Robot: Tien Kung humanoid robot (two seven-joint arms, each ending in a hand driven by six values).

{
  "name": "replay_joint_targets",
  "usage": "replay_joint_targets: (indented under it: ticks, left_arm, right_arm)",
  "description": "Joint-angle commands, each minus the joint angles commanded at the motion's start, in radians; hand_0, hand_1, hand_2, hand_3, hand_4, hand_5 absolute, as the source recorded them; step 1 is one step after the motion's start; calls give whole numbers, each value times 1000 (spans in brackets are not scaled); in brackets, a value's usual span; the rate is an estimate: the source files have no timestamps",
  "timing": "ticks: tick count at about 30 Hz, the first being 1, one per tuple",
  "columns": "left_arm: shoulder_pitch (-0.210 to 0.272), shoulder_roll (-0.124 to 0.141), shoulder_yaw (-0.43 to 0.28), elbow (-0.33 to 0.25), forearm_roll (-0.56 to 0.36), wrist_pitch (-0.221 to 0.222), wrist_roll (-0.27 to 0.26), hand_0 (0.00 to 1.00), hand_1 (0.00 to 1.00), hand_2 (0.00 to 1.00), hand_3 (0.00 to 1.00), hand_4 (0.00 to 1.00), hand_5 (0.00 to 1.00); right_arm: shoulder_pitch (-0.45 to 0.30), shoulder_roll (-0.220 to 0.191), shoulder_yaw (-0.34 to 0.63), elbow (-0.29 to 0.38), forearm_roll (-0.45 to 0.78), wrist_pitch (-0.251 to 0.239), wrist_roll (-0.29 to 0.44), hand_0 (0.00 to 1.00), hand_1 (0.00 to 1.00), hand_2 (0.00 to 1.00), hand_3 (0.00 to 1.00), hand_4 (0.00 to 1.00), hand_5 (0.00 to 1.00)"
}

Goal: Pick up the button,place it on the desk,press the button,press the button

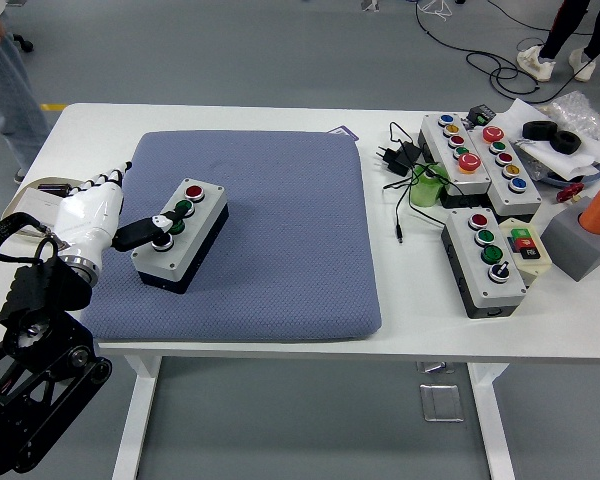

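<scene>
A grey button box (180, 235) with a black base lies on the blue-grey mat (280, 230), left of centre. It carries a red button at its far end, two green ones in the middle and a black-and-white one nearest me. My left hand (145, 232), white with black fingers, reaches in from the lower left. One extended black finger rests on the box's near buttons, between the green ones and the black-and-white one. The other fingers are open and grasp nothing. My right arm does not appear in the head view.
Several more button boxes (485, 260) sit at the right on the bare table, with a black power adapter and cable (400, 160), a green item (428, 186), a grey block with an orange cylinder (585, 235) and a black tape roll (552, 135). A person's legs (5, 80) stand top left.
</scene>
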Motion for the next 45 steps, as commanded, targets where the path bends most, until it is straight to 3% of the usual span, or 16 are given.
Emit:
replay_joint_targets:
  ticks: [8, 13, 23, 24, 29, 30, 35, 36, 41, 42, 45]
  left_arm:
    - [-21, -26, 34, 25, -44, -11, 0, 925, 998, 998, 998, 998, 959]
    - [-41, -36, 45, 89, -31, -9, 0, 922, 998, 998, 998, 998, 967]
    - [-53, -54, 77, 144, 0, -24, 0, 913, 995, 998, 998, 998, 971]
    - [-54, -54, 79, 145, 3, -34, 0, 832, 973, 998, 998, 998, 980]
    - [-61, -53, 85, 140, 10, -88, 0, 832, 973, 998, 998, 998, 980]
    - [-63, -53, 86, 140, 11, -94, 0, 784, 955, 998, 993, 998, 986]
    - [-82, -57, 96, 156, 22, -122, 0, 784, 955, 998, 993, 998, 986]
    - [-85, -58, 98, 161, 22, -129, 0, 681, 883, 998, 961, 998, 983]
    - [-103, -61, 108, 180, 22, -180, 0, 681, 883, 998, 961, 998, 983]
    - [-106, -61, 108, 183, 22, -188, 0, 544, 757, 900, 963, 998, 822]
    - [-113, -60, 109, 190, 22, -205, 0, 544, 757, 900, 963, 998, 822]
  right_arm:
    - [-1, -1, -4, 0, 0, 1, 0, 627, 477, 539, 582, 279, 22]
    - [-3, -3, -5, 0, -4, 3, 1, 627, 477, 539, 582, 280, 22]
    - [-5, -3, -5, 0, -4, 2, 2, 627, 477, 539, 582, 279, 22]
    - [-6, -4, -4, 0, -6, 3, 2, 627, 477, 539, 582, 280, 22]
    - [-7, -5, 0, 0, -12, 3, 2, 627, 477, 539, 582, 280, 22]
    - [-7, -5, 1, 0, -13, 3, 2, 627, 477, 539, 582, 279, 22]
    - [-3, -6, 0, 0, -12, 2, 2, 627, 477, 539, 582, 279, 22]
    - [-2, -6, 0, 0, -12, 3, 2, 627, 477, 539, 582, 279, 22]
    - [2, -6, 2, 0, -13, 2, 3, 627, 477, 539, 582, 279, 22]
    - [2, -6, 2, 0, -13, 2, 3, 627, 477, 539, 582, 279, 22]
    - [2, -6, 1, 0, -11, 1, 3, 627, 477, 539, 582, 279, 22]
